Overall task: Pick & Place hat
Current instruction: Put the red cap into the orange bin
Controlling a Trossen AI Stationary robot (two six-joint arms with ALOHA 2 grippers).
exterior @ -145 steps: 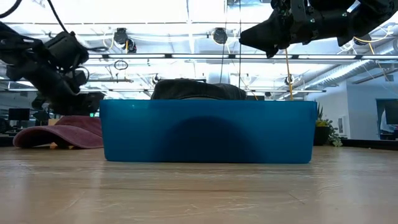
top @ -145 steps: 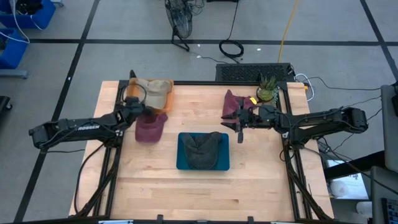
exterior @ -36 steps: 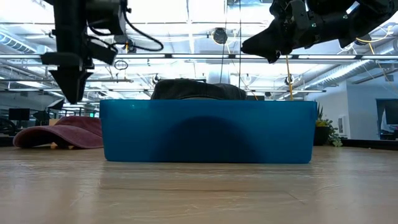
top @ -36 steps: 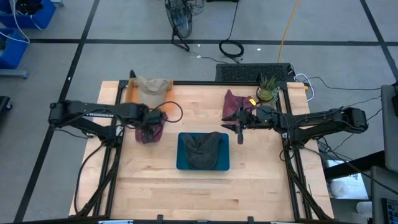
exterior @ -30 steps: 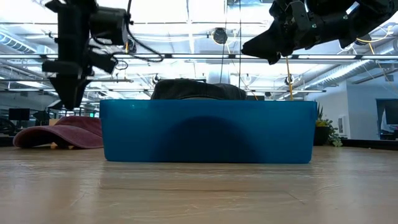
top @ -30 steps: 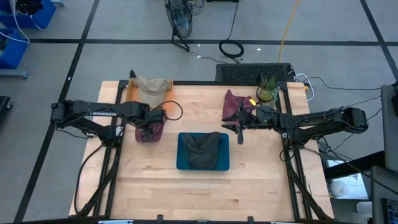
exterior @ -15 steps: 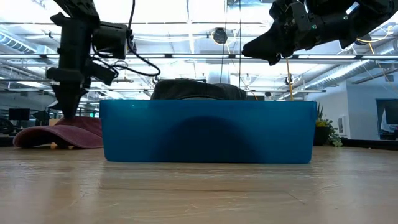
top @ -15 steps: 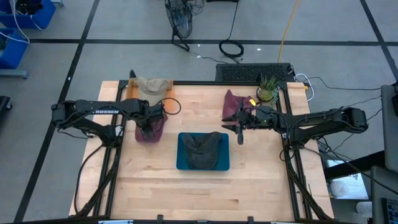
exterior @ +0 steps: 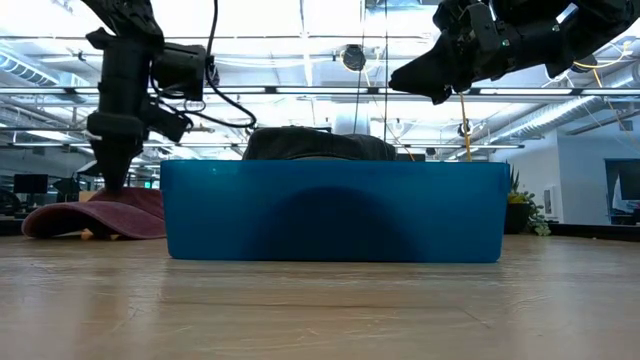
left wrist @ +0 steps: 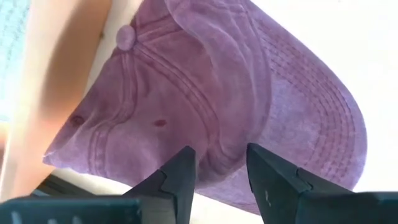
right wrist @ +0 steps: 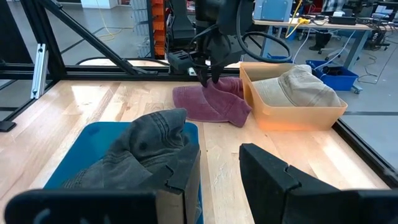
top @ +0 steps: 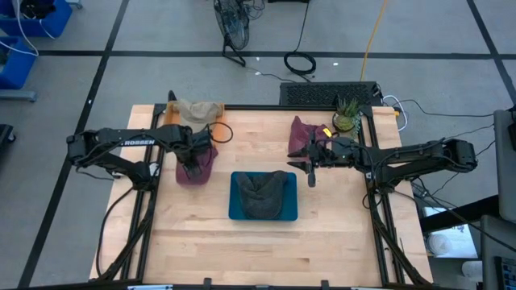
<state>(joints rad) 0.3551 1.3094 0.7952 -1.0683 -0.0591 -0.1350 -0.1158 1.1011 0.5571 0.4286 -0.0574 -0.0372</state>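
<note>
In the high view the blue bin (top: 264, 196) sits low of centre on the table (top: 201, 250), with a dark grey hat (top: 262, 190) piled inside it. In the low view the bin (exterior: 335, 212) fills the middle of the frame and the grey hat (exterior: 318, 144) humps above its rim.

Up and left of the bin lies the maroon hat (top: 195, 166), flat on the wood. The left gripper (top: 192, 169) points straight down over it. In the low view its tip (exterior: 108, 182) meets the hat's crown (exterior: 95, 213) at the left edge of the frame. The left wrist view shows the fingers (left wrist: 186, 174) parted with a narrow gap, their tips right at the fabric of the hat (left wrist: 217, 99) near the seam between crown and brim; nothing is pinched between them.

Up and right of the bin, the right gripper (top: 311, 165) hangs above the table, clear of everything, at the upper right of the low view (exterior: 432, 75). Its fingers (right wrist: 273, 171) stand apart and empty in the right wrist view.

Behind it, a second maroon hat (top: 301, 134) rests near the table's far right side, with a small potted plant (top: 347, 117) at the corner beyond. At the far left corner a tan hat (top: 193, 111) sits in an orange bin (top: 168, 122); the right wrist view shows that bin (right wrist: 292, 106) just beside the maroon hat (right wrist: 211, 102).
</note>
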